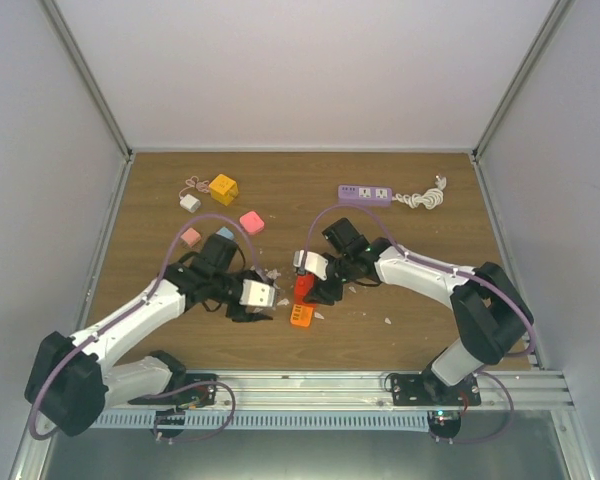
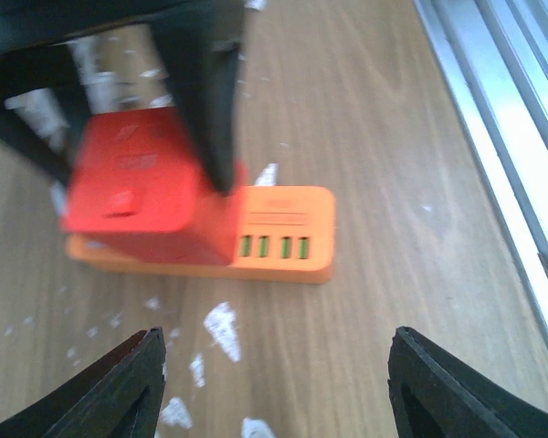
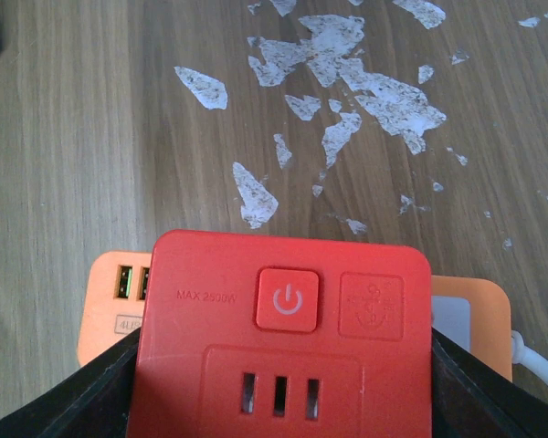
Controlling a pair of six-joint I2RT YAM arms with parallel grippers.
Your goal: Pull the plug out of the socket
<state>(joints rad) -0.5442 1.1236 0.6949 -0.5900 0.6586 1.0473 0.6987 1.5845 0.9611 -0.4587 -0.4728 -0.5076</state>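
A red cube plug [image 3: 283,338] with a power button stands on an orange socket strip [image 2: 288,233] that has green USB ports, lying on the wooden table. My right gripper [image 3: 288,401] is shut on the red plug, one finger on each side. In the top view the plug [image 1: 302,288] sits just above the strip [image 1: 301,317], with the right gripper [image 1: 312,288] on it. I cannot tell whether its prongs are still seated. My left gripper [image 2: 274,365] is open and empty, well above the table just short of the strip; in the top view it [image 1: 263,312] sits to the strip's left.
A purple power strip [image 1: 365,194] with a coiled white cable [image 1: 422,198] lies at the back right. A yellow cube [image 1: 223,187], a white adapter [image 1: 190,202] and pink [image 1: 251,221] and blue [image 1: 225,233] blocks lie back left. White flakes [image 3: 347,55] litter the wood. A metal rail [image 2: 502,109] borders the near edge.
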